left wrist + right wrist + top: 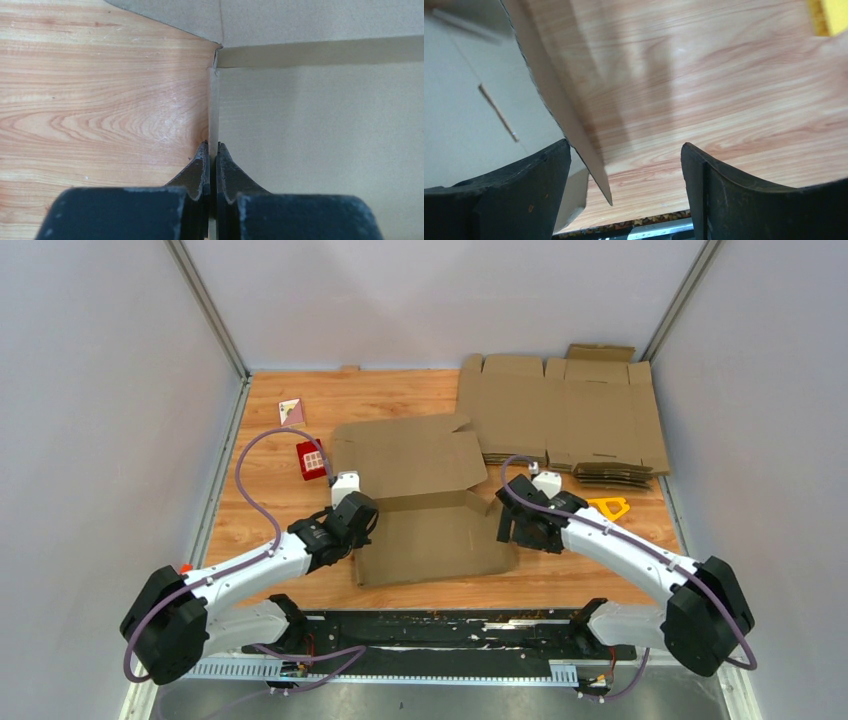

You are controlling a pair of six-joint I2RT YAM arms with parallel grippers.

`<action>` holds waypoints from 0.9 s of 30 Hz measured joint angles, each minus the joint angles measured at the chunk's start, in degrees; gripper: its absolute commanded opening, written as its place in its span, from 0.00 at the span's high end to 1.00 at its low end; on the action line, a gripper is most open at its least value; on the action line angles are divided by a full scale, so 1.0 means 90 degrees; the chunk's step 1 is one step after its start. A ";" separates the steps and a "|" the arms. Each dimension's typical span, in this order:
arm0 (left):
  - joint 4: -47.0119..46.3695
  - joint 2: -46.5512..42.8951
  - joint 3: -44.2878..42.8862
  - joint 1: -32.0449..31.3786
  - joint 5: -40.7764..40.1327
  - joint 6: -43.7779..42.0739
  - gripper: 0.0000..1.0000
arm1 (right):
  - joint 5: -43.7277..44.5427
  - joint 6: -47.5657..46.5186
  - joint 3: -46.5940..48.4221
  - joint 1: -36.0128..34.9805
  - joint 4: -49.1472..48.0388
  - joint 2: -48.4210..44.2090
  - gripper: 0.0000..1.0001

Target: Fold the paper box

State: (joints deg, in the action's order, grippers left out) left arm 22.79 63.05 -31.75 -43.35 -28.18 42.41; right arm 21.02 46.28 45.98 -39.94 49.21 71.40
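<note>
You are clamping the left pincer [365, 525] [212, 150] on the box [435, 540]. In the left wrist view its two fingers [197, 170] are pressing together on the thin edge of a side flap that is standing upright. The flap is running straight ahead of the pincer to a corner of the box [310, 140]. The box's near panel is lying flat on the pincer's right, and bare desk [100, 100] is showing on its left.

You are holding the right pincer [510, 525] [624, 145] with its fingers [734, 190] wide apart at the opposite side of the box. In the right wrist view a side flap is rising at a tilt between them, close to the left finger and well clear of the right one. The inside of the box [464, 110] is lying to the left of that flap, and the desk [724, 90] is showing to the right.

From above, the box is sitting between your two pincers, its near panel flat on the desk [400, 400] and its far panel spreading away beyond them.

A small red box [311, 460] is sitting just beyond the left pincer, and a card [291, 412] is lying farther off. A pile of flat sheets [570, 420] is lying beyond the right pincer. A yellow thing [610, 507] [836, 12] is lying near the right pincer, on its right.
</note>
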 measured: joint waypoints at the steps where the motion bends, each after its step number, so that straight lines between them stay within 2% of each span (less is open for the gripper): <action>1: 0.0000 0.0000 0.0002 0.0000 0.0002 -0.0032 1.00 | 0.0114 0.0032 -0.0029 0.0053 0.0049 -0.0107 0.20; 5: -0.0066 0.0000 0.0061 0.0000 0.0075 -0.0155 1.00 | 0.0430 0.0066 -0.0129 0.0155 0.0214 -0.0629 0.21; 8: -0.0153 0.0000 0.0090 0.0000 0.0121 -0.0223 1.00 | 0.0313 -0.0155 -0.0126 0.0163 0.0223 -0.1010 0.21; 13: -0.0323 -0.0002 0.0121 0.0000 0.0238 -0.0369 1.00 | -0.0738 -0.0636 -0.0168 0.0165 -0.0061 -0.1770 0.20; 19: -0.0495 0.0000 0.0119 0.0000 0.0270 -0.0561 1.00 | -0.2110 -0.0678 -0.0661 0.0168 -0.0753 -0.2569 0.20; 27: -0.0799 -0.0092 0.0185 0.0000 0.0182 -0.0753 1.00 | -0.2810 -0.0408 -0.0991 0.0165 -0.1241 -0.2232 0.20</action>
State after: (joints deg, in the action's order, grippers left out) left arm 15.59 62.22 -30.09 -43.35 -26.55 35.64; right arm -4.27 42.61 37.06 -38.46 38.04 51.31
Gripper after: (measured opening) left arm 0.028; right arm 0.800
